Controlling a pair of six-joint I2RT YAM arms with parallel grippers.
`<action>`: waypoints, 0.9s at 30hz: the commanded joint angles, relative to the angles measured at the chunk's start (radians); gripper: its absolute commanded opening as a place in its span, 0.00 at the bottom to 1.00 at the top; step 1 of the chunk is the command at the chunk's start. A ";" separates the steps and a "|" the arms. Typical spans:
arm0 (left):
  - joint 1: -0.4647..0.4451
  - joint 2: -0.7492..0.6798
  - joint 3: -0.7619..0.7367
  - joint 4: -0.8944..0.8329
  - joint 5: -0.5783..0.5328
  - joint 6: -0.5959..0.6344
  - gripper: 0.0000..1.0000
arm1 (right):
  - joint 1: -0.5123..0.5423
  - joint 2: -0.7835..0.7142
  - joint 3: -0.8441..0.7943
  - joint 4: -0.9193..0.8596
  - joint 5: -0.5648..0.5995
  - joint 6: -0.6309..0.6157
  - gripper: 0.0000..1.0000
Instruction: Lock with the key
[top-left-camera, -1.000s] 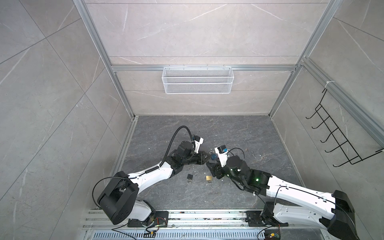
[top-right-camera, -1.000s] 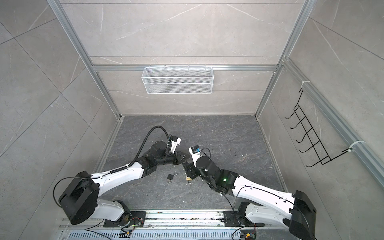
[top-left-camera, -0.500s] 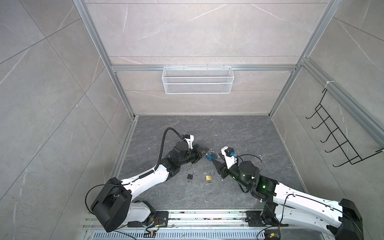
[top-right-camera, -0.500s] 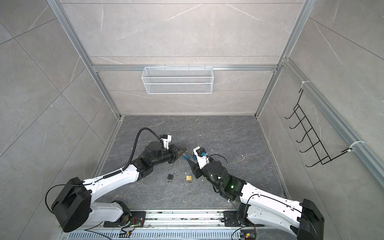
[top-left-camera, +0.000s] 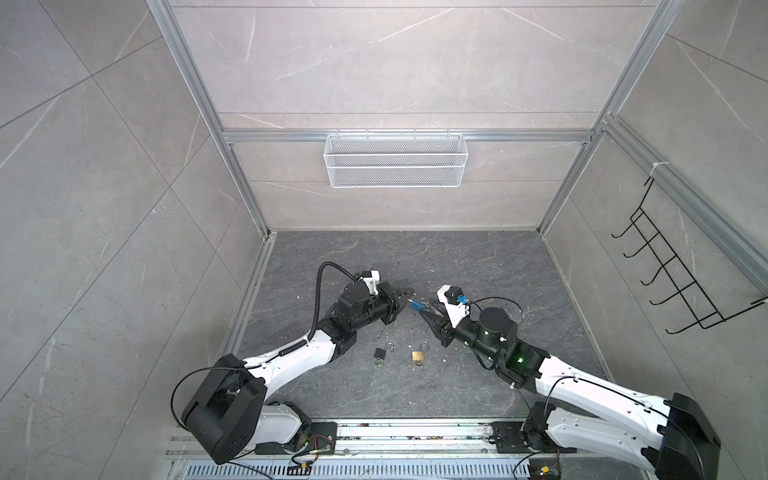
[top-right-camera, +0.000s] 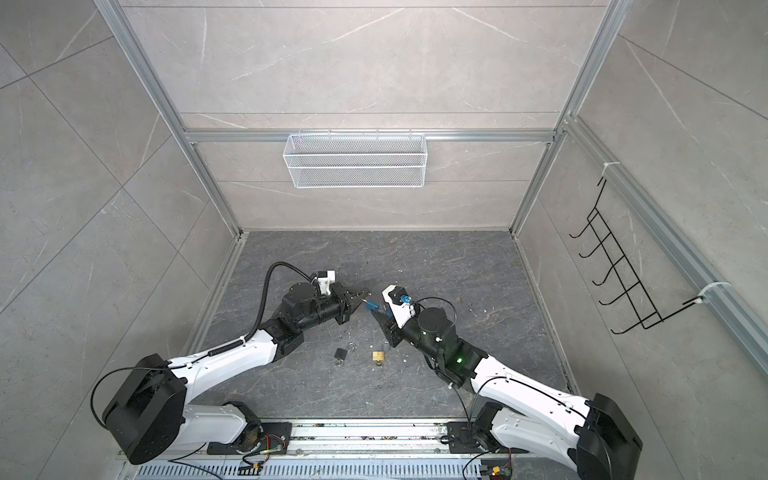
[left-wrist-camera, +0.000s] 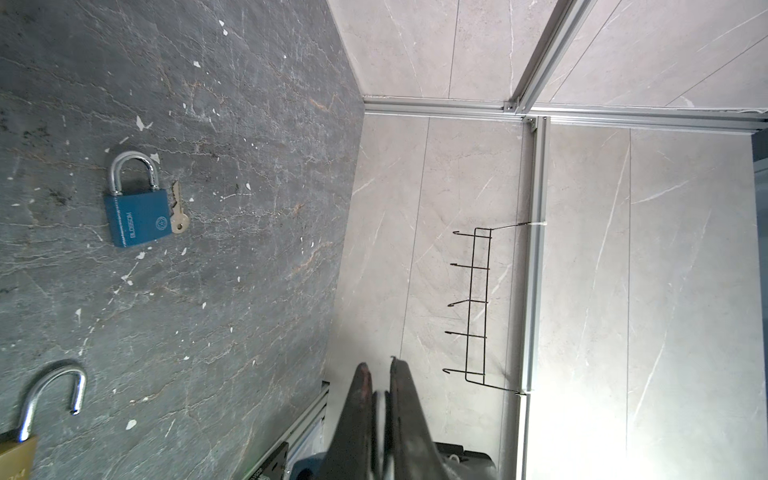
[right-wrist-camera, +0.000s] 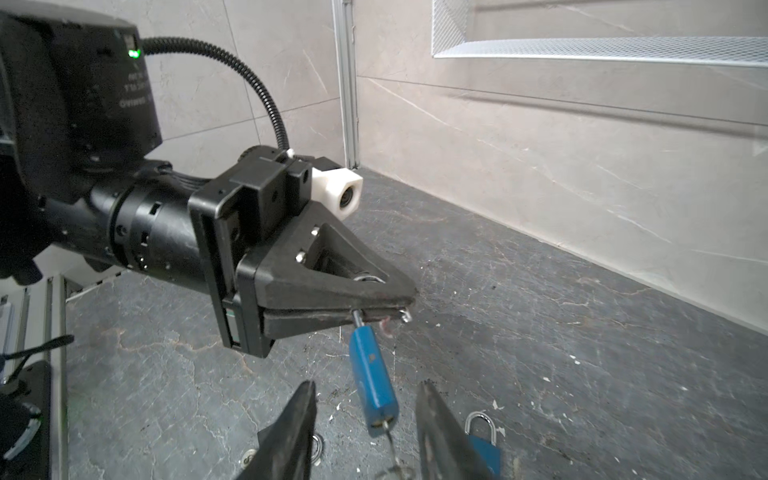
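Dark stone floor (top-left-camera: 457, 270), left pincer (right-wrist-camera: 386, 309) clamped on shackle of blue padlock (right-wrist-camera: 372, 374), right pincer (right-wrist-camera: 366, 384) half-open astride it

A white wire-mesh basket (top-left-camera: 394, 166) (top-right-camera: 355, 161) hangs from the aluminium rail (top-left-camera: 282, 136) on the pale tiled back wall (top-left-camera: 395, 62), a black wire hook rack (top-left-camera: 681, 272) hangs on the right-hand wall, and the dark grey stone counter (top-left-camera: 415, 257) is dotted with small white flecks (left-wrist-camera: 141, 123).

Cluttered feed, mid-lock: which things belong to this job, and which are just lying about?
Job: blue metal padlock hanging from the left end effector; its inserted key; right end effector flanking it.

Lying about: brass padlock, black padlock, second blue padlock beside a loose key, white mesh basket, black wire hook rack.
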 joint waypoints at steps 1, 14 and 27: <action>0.000 0.007 0.011 0.137 0.053 -0.047 0.00 | -0.007 0.022 0.038 0.011 -0.029 0.020 0.36; 0.001 -0.011 0.004 0.171 0.071 -0.039 0.00 | -0.026 0.089 0.051 0.005 -0.007 0.069 0.32; 0.001 0.001 0.003 0.192 0.081 -0.030 0.00 | -0.052 0.093 0.035 0.025 -0.040 0.095 0.00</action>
